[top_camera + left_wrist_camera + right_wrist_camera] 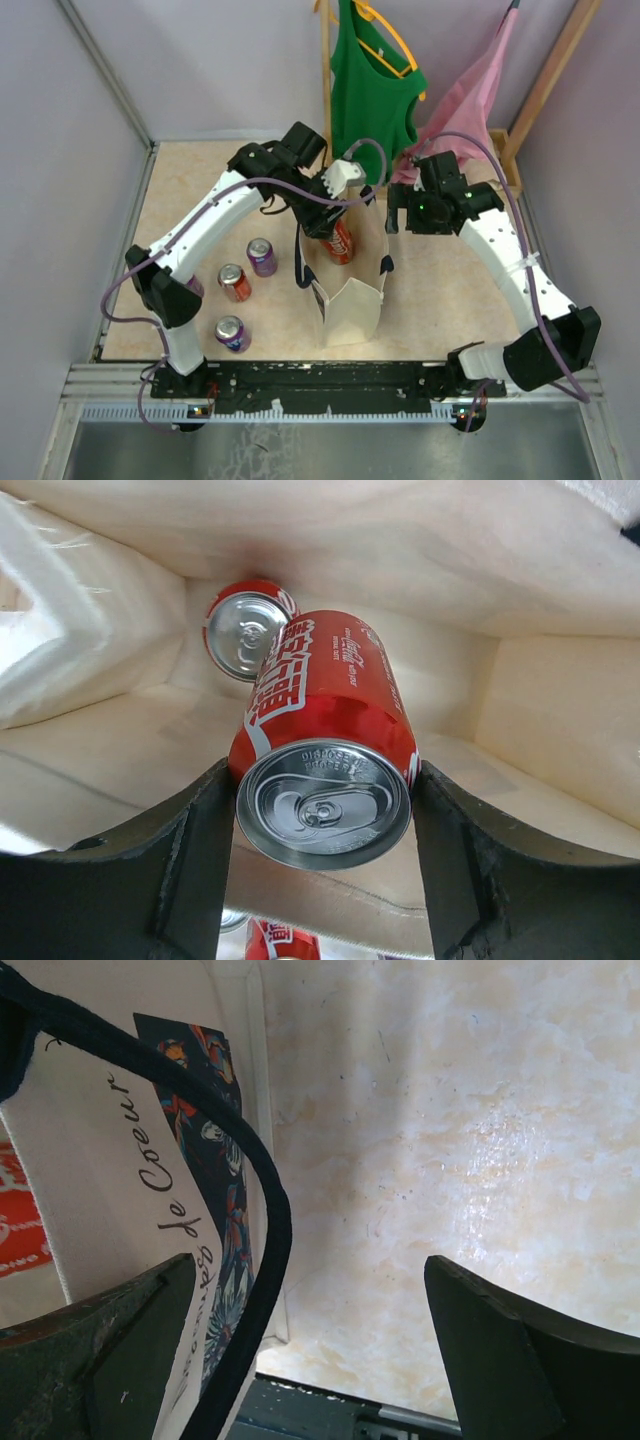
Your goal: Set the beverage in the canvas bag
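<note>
A pale beige, marbled worktop [450,290] sits inside plain lilac-grey walls [60,200], with a metal rail along its near edge. At the back stands a wooden rack [325,90] carrying a green tank top [370,100] and a pink garment [470,100].

The beige boxy canvas bag [350,305] [400,540] [90,1160] with dark navy strap handles stands open mid-worktop. The left gripper [335,225] [325,820] pinches a red drink can [340,240] [325,710] by its sides at the bag's mouth, with the pull-tab end facing the wrist camera and the body pointing into the bag. A 2nd red can [245,630] lies deeper inside. The right gripper [400,215] [310,1270] is spread wide and holds nothing, just beside the bag's right wall and a navy strap [250,1170].

4 loose cans [235,283] stand on the worktop left of the bag, 3 purple and 1 red.

The held can is well clear of the bag's floor. The bag's script print is cut off in the right wrist view. A red can at the bottom edge of the left wrist view is mostly cropped.
</note>
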